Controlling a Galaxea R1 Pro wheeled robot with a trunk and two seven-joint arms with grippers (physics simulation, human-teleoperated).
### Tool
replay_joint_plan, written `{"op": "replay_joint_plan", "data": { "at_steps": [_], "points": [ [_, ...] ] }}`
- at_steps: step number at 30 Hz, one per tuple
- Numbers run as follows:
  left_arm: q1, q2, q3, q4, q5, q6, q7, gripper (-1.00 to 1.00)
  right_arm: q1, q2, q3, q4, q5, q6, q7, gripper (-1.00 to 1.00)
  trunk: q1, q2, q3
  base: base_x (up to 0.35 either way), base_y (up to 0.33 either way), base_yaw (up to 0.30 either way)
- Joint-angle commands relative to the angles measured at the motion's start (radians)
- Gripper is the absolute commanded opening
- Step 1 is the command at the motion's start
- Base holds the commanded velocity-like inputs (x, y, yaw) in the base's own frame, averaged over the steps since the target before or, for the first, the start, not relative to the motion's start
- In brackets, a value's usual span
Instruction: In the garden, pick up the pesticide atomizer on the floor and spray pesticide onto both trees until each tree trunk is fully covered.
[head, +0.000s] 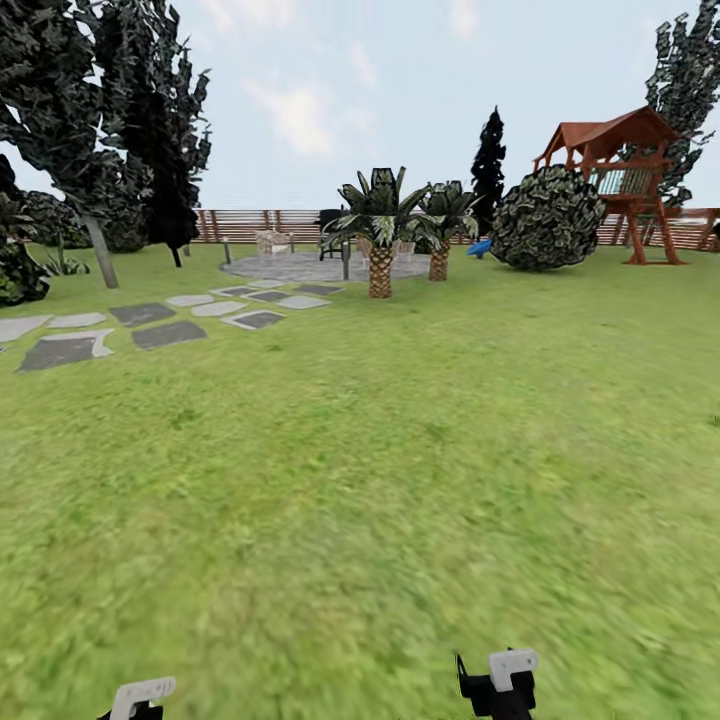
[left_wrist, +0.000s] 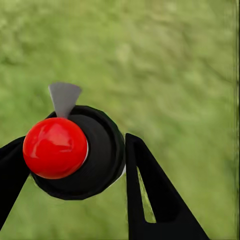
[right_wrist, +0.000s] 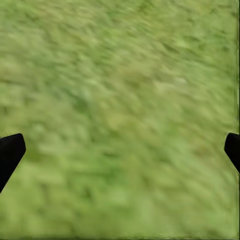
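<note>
A wide grass lawn (head: 400, 480) is seen across most of the head view, bounded at the back by a reddish-brown slatted fence (head: 255, 222). At the left of the frame, grey stepping stones (head: 165, 333) are laid in a curve towards a round paved patch (head: 300, 266) near the centre. Two short palms (head: 380, 225) with woven tan trunks are placed just beside that patch. A rounded dark shrub (head: 548, 218) is seen to the right of them, and a red-brown wooden play tower (head: 620, 170) stands in the upper right. Dark, narrow trees (head: 150, 120) fill the upper left, and a pale leaning trunk (head: 100, 250) is seen beneath them.

At the bottom edge of the head view, parts of both arms are visible.

In the left wrist view, the pesticide atomizer (left_wrist: 75, 155) is held in the left gripper (left_wrist: 75, 175): its red ball top and black round body are clasped between the two black fingers (left_wrist: 150, 200), with a grey wedge-shaped nozzle projecting from the body above the ball. Grass is seen behind it.

In the right wrist view, the right gripper (right_wrist: 120, 152) is spread wide, with only the tips of its black fingers (right_wrist: 10, 152) at the lower left and lower right edges and blurred grass between them.
</note>
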Motion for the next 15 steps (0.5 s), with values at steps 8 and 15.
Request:
{"op": "replay_joint_plan", "data": {
  "at_steps": [8,15],
  "points": [
    [0.000,0.000,-0.003,0.001,0.009,-0.003,-0.005,-1.00,-0.001,0.000,-0.002,0.002,0.011,-0.001,-0.009,1.00,0.000,0.000,-0.001,0.000,0.000,-0.273],
    [0.000,0.000,-0.002,0.001,0.009,-0.003,-0.005,-1.00,-0.001,0.000,-0.002,0.002,0.011,-0.001,-0.009,1.00,0.000,0.000,-0.001,0.000,0.000,-0.272]
  ]
}}
